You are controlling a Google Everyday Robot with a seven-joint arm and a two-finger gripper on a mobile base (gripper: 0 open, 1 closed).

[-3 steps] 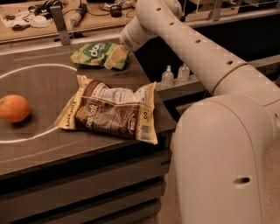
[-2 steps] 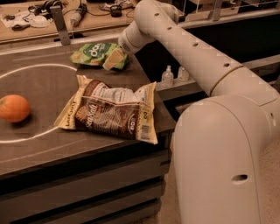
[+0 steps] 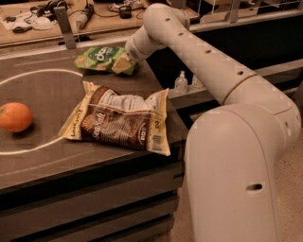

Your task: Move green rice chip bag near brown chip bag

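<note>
The green rice chip bag (image 3: 98,57) lies flat at the back of the dark table, with white lettering facing up. My gripper (image 3: 123,64) is down at the bag's right end and touches it, its tan tip resting over the bag's edge. The brown chip bag (image 3: 120,120) lies crinkled near the table's front right corner, with "Sea Salt" lettering and cream-yellow edges. It is a short gap in front of the green bag. My white arm (image 3: 199,52) reaches in from the right, over the table's right edge.
An orange (image 3: 15,116) sits at the left inside a white painted oval line (image 3: 38,73). A small clear bottle (image 3: 180,82) stands on a ledge right of the table. A cluttered bench (image 3: 57,14) with cables runs behind. The robot's base (image 3: 232,179) stands at the table's right front.
The gripper has shifted very slightly left and down at the green bag's right end. The bag, the brown bag and the orange have hardly moved.
</note>
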